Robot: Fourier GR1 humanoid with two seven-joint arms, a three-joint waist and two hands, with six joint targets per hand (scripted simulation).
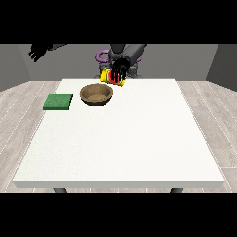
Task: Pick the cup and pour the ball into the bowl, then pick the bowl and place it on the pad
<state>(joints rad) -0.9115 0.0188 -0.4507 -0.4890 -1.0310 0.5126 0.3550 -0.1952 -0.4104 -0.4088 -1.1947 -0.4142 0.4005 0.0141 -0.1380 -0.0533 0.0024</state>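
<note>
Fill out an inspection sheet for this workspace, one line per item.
Surface: white table, four-sided, mostly bare.
Job's things: yellow cup tipped on its side above the table beside the brown bowl; green pad lying flat at the view's left; ball not visible.
Clutter: nothing seen.
Hands: hand at the view's right curled round the cup; hand at the view's left raised off the table, holding nothing.
Cables: nothing seen.
Surroundings: wood-plank floor, grey walls.

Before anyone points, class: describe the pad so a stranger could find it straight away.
Start at the large white table and go to its far corner at the view's left. Beside the brown bowl lies the pad, the only flat, green, square thing there.
</note>
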